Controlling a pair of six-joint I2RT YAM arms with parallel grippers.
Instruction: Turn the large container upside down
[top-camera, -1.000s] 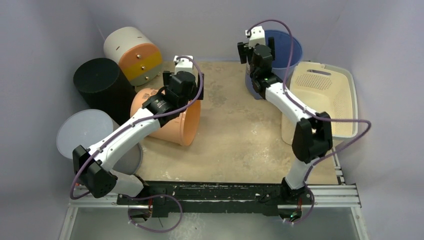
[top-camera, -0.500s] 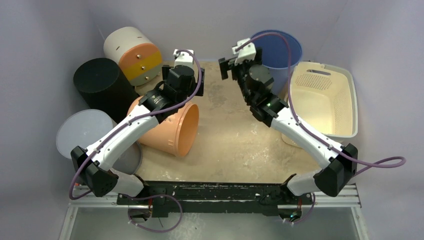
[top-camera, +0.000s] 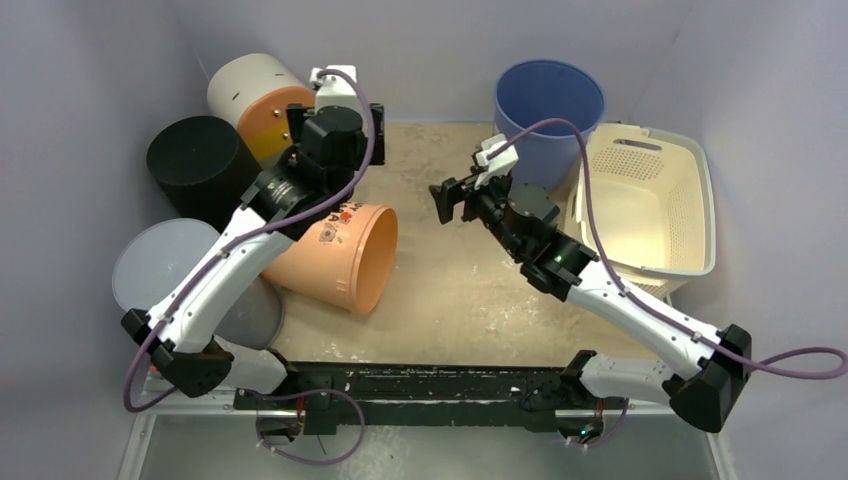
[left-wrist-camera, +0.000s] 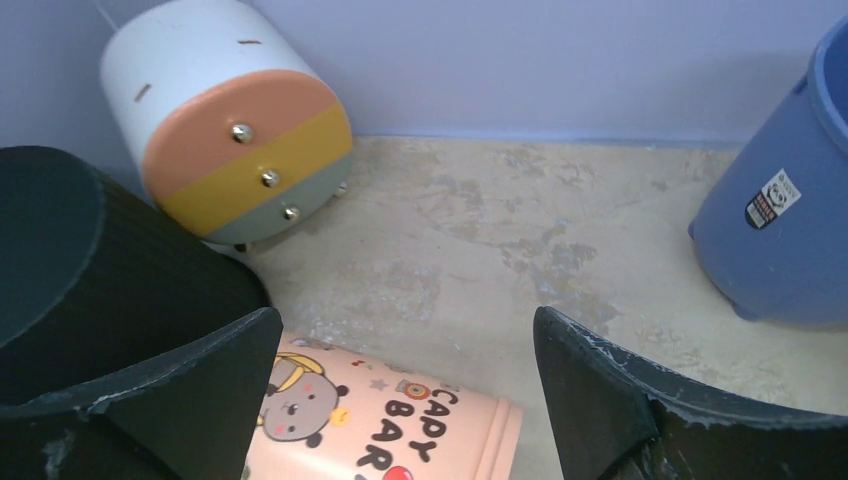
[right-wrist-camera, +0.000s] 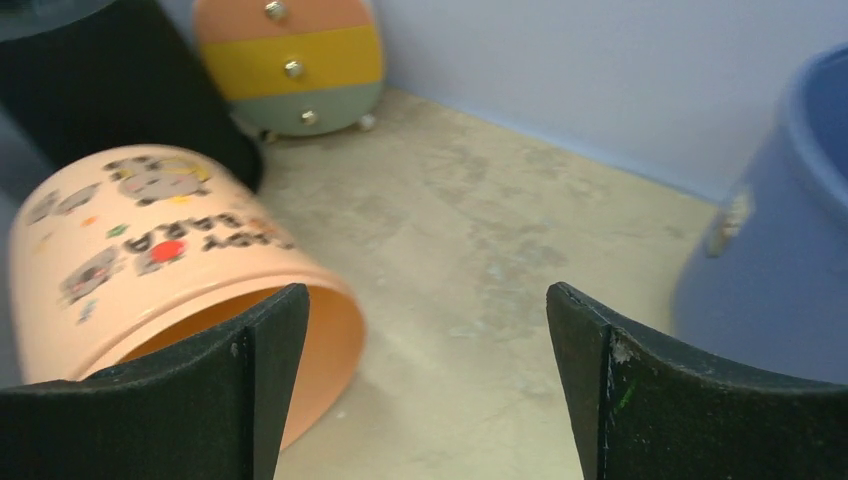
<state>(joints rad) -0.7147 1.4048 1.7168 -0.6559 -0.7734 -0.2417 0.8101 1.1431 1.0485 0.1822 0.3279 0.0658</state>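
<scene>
right tool (right-wrist-camera: 425, 300) brought round to face peach plastic bucket (right-wrist-camera: 150, 225), lying on its side ahead-left | left tool (left-wrist-camera: 405, 325) drawn back above it | both wide open, nothing held | flip judged half done

The top camera looked steeply down from above and behind the arms (top-camera: 230, 270), far enough off to take in the whole table (top-camera: 470, 290). The left wrist camera sat high, between the left fingers (left-wrist-camera: 190, 400), facing the back wall (left-wrist-camera: 550, 60). The right wrist camera — also high, between the right fingers (right-wrist-camera: 660, 400) — faced back and leftward. Both wrist views shared the orange bucket (left-wrist-camera: 390, 425), striped drum (left-wrist-camera: 230, 130) and blue bucket (left-wrist-camera: 780, 220); the top view held all three.
</scene>
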